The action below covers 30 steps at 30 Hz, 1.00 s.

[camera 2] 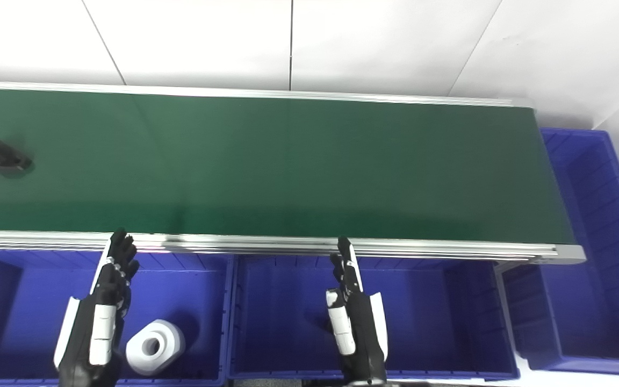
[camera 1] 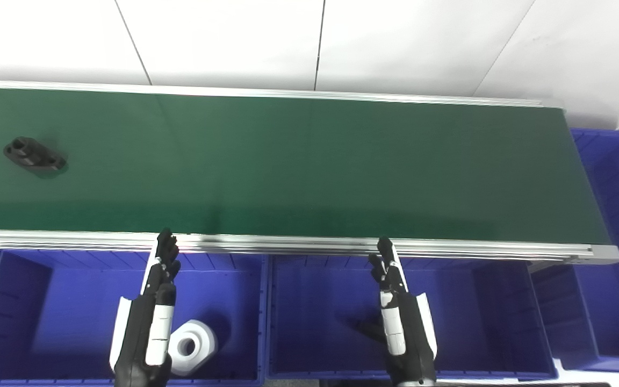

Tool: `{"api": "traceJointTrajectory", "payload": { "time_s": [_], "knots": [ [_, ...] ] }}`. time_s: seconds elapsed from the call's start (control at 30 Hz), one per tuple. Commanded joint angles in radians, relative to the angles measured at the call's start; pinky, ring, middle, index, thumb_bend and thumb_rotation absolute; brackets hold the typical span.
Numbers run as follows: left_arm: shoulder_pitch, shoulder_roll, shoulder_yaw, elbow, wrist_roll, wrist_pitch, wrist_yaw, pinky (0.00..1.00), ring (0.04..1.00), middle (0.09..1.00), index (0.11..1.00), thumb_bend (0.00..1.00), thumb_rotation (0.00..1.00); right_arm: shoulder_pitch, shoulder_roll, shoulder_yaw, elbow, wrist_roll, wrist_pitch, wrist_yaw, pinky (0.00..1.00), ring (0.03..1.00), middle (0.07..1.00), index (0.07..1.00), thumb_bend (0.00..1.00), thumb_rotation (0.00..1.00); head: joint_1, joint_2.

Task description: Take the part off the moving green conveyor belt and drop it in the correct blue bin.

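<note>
Okay, we see both hands empty, fingers extended: left hand, right hand over blue plastic bins; small black part far left on green conveyor belt.

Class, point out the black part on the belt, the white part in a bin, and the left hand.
black part [camera 1: 34, 155], left eye view, its middle.
white part [camera 1: 191, 346], left eye view, its top face.
left hand [camera 2: 106, 301], right eye view, its back.

Conveyor belt: green, smooth, faint sheen. Its side rail: bright brushed-looking metal. Bins, e.g. near-left bin: blue plastic, ribbed walls. Black part far left: matt. White part: smooth plastic. Left robot hand: black-and-white glossy shells.
</note>
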Motion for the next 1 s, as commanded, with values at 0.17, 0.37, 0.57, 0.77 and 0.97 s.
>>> {"api": "traceJointTrajectory", "payload": {
  "time_s": [0.17, 0.37, 0.57, 0.77, 0.97],
  "knots": [
    [0.009, 0.0, -0.007, -0.003, 0.021, -0.045, 0.012, 1.0, 1.0, 1.0, 1.0, 0.52, 1.0, 0.018, 0.05, 0.019, 0.016, 0.002, -0.083, -0.009, 0.97, 0.962, 0.995, 0.993, 0.84, 1.0, 0.011, -0.007],
    [0.002, 0.001, -0.006, 0.006, 0.042, -0.051, 0.018, 1.0, 1.0, 1.0, 1.0, 0.54, 1.0, 0.016, 0.051, 0.017, 0.013, -0.003, -0.077, -0.007, 0.97, 0.964, 0.994, 0.994, 0.85, 1.0, 0.014, -0.008],
    [-0.003, 0.004, -0.006, 0.014, 0.033, -0.055, 0.016, 1.0, 1.0, 1.0, 1.0, 0.55, 1.0, 0.006, 0.048, 0.015, 0.029, -0.003, -0.115, -0.007, 1.0, 0.977, 0.999, 1.0, 0.81, 1.0, 0.013, -0.011],
    [0.001, 0.003, -0.008, 0.026, 0.043, -0.081, 0.02, 1.0, 1.0, 1.0, 1.0, 0.56, 1.0, 0.003, 0.043, 0.011, 0.045, -0.005, -0.15, -0.005, 1.0, 0.991, 1.0, 1.0, 0.79, 1.0, 0.028, -0.028],
    [0.007, -0.003, -0.014, 0.031, 0.034, -0.087, 0.021, 1.0, 1.0, 1.0, 1.0, 0.58, 1.0, 0.013, 0.043, 0.009, 0.043, 0.006, -0.158, -0.002, 1.0, 0.99, 1.0, 1.0, 0.79, 1.0, 0.038, -0.029]
  ]
}}
